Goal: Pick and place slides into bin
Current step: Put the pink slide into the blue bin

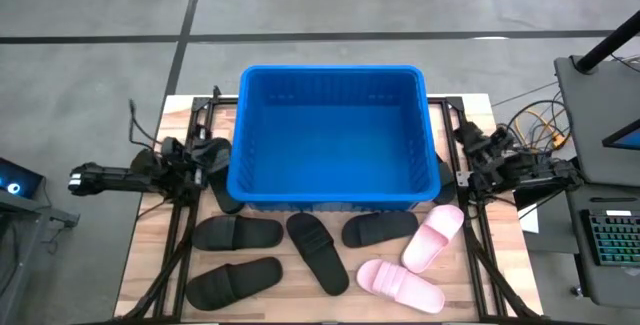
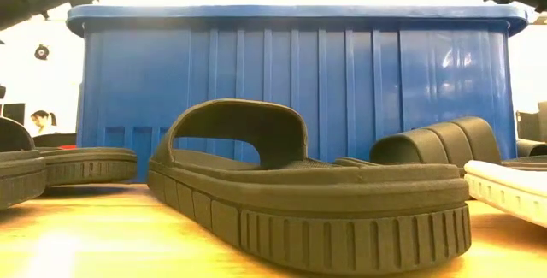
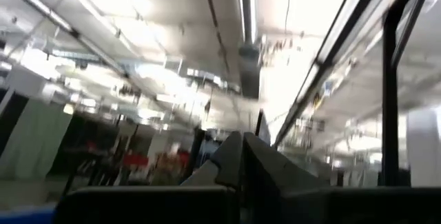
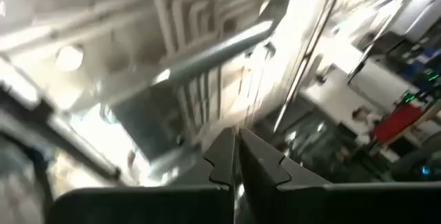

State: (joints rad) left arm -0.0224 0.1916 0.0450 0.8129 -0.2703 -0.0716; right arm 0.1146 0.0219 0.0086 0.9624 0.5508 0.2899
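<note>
The blue bin (image 1: pixel 330 135) stands at the table's far middle, and its inside shows bare. Several black slides lie on their soles in front of it: two at the near left (image 1: pixel 237 233) (image 1: pixel 235 278), one in the middle (image 1: pixel 317 252) and one to its right (image 1: pixel 379 228). Two pink slides (image 1: pixel 433 237) (image 1: pixel 400 285) lie at the near right. My left gripper (image 1: pixel 205 153) is by the bin's left wall. My right gripper (image 1: pixel 462 137) is by its right wall. In the wrist views both are shut and empty, with fingers (image 3: pixel 241 158) (image 4: pixel 234 151) pointing at the ceiling.
A dark shape (image 1: pixel 222 190), perhaps another black slide, lies against the bin's left wall below my left gripper. Black frame rails (image 1: pixel 180 235) (image 1: pixel 478 245) run along both table sides. A keyboard (image 1: pixel 612 235) and cables lie off the table's right edge.
</note>
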